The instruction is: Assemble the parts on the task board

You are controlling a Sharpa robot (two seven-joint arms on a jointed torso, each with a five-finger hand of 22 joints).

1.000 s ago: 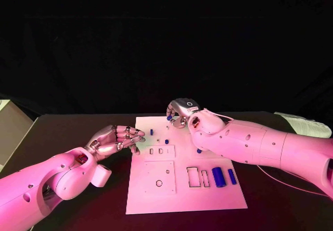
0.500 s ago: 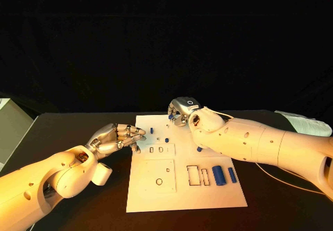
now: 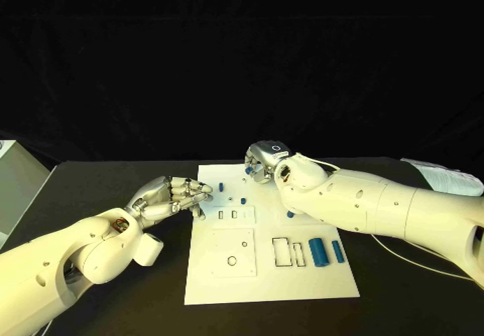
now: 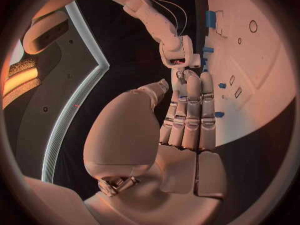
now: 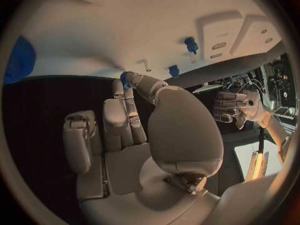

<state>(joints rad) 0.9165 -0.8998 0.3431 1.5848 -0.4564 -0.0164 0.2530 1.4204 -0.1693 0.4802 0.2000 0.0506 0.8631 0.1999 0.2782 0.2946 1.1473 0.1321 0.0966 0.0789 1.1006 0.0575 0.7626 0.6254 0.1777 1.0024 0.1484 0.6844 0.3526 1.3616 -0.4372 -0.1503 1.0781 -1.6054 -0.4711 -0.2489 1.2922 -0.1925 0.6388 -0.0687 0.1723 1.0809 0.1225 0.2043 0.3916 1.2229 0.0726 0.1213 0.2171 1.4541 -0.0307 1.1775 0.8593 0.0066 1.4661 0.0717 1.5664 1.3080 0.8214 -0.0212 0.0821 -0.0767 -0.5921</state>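
The white task board (image 3: 267,280) lies in the middle of the black table. My right hand (image 3: 264,162) rests at its far edge and pinches a small blue part (image 5: 125,79) between thumb and fingertip. My left hand (image 3: 177,197) sits at the board's left edge, fingers curled in together and holding nothing, its fingertips (image 4: 194,80) at the board's rim. Small blue parts (image 3: 220,187) (image 3: 241,204) stand in the board near the left hand, and another (image 3: 289,214) lies by my right forearm. A large blue cylinder (image 3: 317,252) and a slimmer blue piece (image 3: 337,251) lie beside the rectangular slots (image 3: 287,253).
A white box (image 3: 15,182) stands at the table's left edge. Papers (image 3: 444,178) lie at the far right, and a thin cable (image 3: 403,255) runs under my right arm. My right forearm (image 3: 383,206) covers the board's right side.
My left hand has stayed still at the board's left edge. My right hand stays almost still with the small blue part.
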